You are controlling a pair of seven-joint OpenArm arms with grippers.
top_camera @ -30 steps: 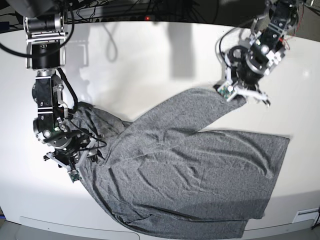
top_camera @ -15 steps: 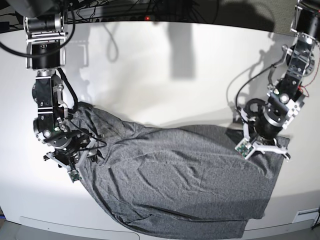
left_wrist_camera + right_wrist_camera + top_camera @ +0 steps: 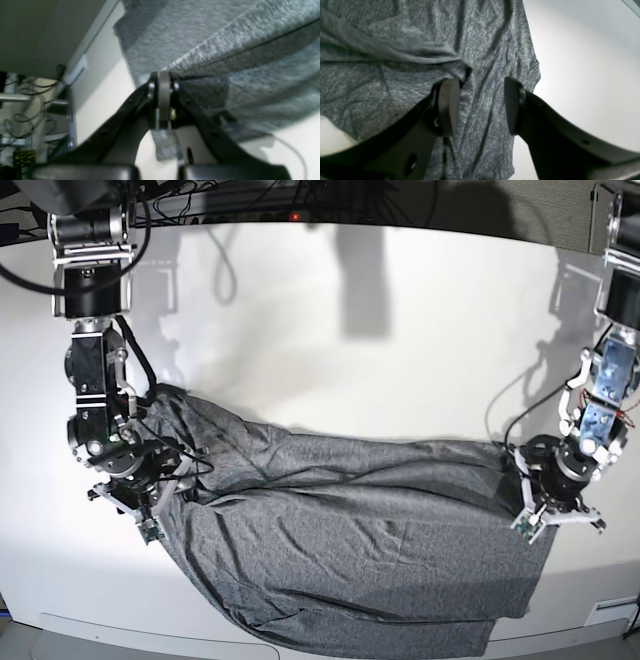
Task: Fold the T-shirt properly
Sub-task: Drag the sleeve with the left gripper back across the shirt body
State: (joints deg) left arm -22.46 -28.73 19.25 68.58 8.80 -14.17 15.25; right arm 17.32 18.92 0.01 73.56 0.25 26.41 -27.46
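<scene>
The left gripper (image 3: 163, 86), black-fingered with pale pads, is pinched tight on a fold of the T-shirt (image 3: 350, 530), a large heather-grey long-sleeved garment of soft wrinkled knit. A strip of that cloth hangs out below its fingers, and the rest runs away taut above and beside it. The right gripper (image 3: 480, 105) stands with its jaws well apart, low over the cloth. Its one pad (image 3: 448, 105) lies against a raised ridge of fabric; whether it presses the ridge cannot be told. Nothing is clamped between its fingers.

The shirt lies spread across the glossy white table (image 3: 330, 350), stretching from one gripper to the other in the base view. Its near hem comes close to the table's front edge.

The left wrist view is blurred, so the weave and the layers in the pinch are hard to make out. Dark finger bodies cover the lower part of both wrist views.

Beyond the left gripper the table's edge is near, with cables (image 3: 22, 120) past it. Beside the right gripper's outer finger lies bare white tabletop.
</scene>
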